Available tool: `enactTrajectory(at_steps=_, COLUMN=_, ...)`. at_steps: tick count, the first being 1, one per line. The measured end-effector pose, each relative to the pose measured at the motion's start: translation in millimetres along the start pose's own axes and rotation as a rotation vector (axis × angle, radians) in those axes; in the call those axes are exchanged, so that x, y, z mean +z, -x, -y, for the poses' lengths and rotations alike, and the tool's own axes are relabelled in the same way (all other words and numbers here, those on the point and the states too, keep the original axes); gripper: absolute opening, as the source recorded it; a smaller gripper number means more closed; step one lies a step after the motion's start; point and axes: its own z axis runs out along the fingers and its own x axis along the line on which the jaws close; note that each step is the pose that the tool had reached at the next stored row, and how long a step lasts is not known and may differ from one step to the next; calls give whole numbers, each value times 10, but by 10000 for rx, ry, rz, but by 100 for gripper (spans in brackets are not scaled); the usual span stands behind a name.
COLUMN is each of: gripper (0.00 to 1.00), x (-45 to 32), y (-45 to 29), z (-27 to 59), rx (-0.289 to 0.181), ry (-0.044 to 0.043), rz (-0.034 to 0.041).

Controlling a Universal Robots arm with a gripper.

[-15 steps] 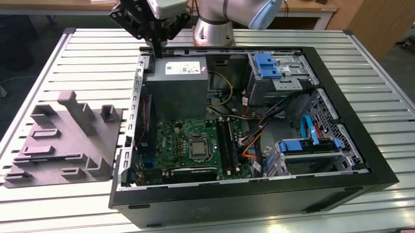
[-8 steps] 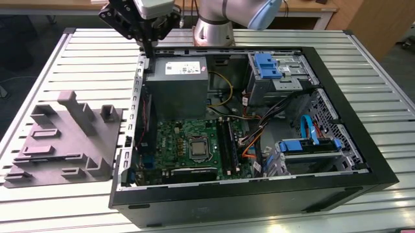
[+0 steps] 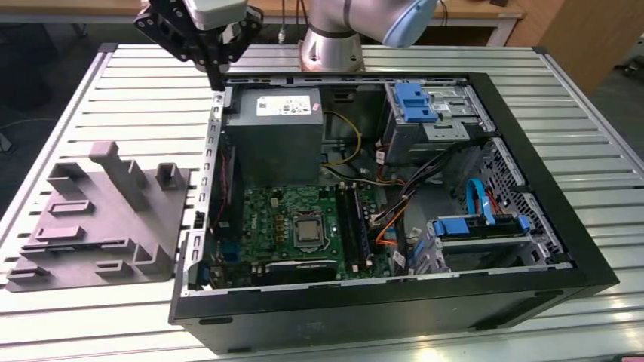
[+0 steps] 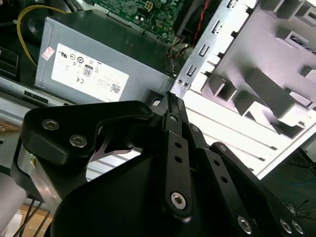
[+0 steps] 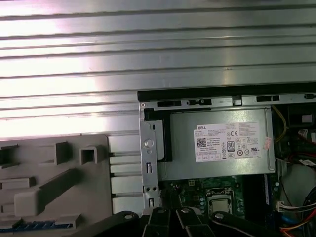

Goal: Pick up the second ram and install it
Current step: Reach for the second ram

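My gripper (image 3: 216, 77) hangs above the back left corner of the open computer case (image 3: 523, 294), over the table beside the grey power supply (image 3: 274, 132). Its black fingers (image 4: 171, 101) meet at a single tip with nothing between them, so it is shut. A thin blue strip, which looks like the second ram (image 5: 42, 226), lies in a slot of the grey fixture (image 5: 59, 192), away from the gripper. The green motherboard (image 3: 271, 219) shows long dark memory slots (image 3: 348, 219) beside the processor socket (image 3: 307, 230).
The grey fixture (image 3: 96, 226) with upright blocks stands on the slatted metal table (image 3: 141, 98) at the exterior view's left of the case. Blue drive brackets (image 3: 415, 102), cables (image 3: 397, 215) and a drive cage (image 3: 481, 230) fill the case's other side. The arm's base (image 3: 332, 45) rises behind the case.
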Motion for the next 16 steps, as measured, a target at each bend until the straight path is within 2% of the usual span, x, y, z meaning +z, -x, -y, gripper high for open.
enactTrajectory(at_steps=16, gripper=10, x=-11, y=-426, z=32, rx=1, ry=1, rz=14)
